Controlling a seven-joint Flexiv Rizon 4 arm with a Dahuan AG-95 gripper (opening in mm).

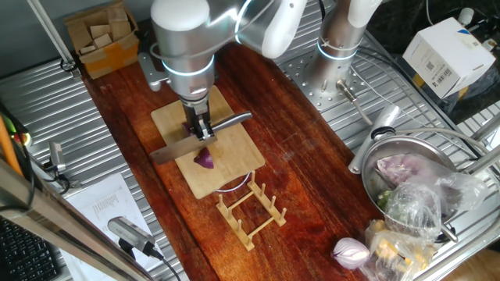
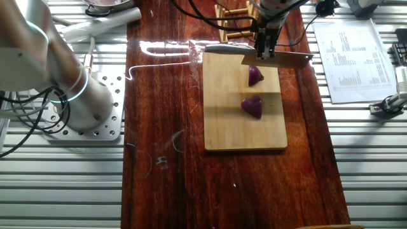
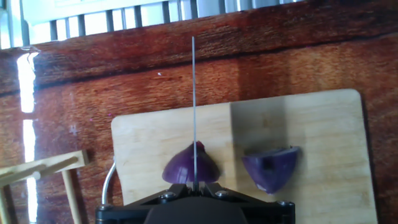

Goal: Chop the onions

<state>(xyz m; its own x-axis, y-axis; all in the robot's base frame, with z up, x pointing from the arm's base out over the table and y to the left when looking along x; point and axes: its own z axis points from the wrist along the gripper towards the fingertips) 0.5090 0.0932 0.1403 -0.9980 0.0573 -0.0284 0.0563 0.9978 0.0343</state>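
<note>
Gripper clamped on cleaver, blade edge over one onion wedge on cutting board; 2nd wedge just beside. Wedges prob. light, slick, rounded, may roll; cut centred.

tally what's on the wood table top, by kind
Onion wedges: 2
Cutting board: 1
Cleaver, held in the end effector: 1
Wooden rack: 1
Whole onion: 1
Total: at least 6
</note>
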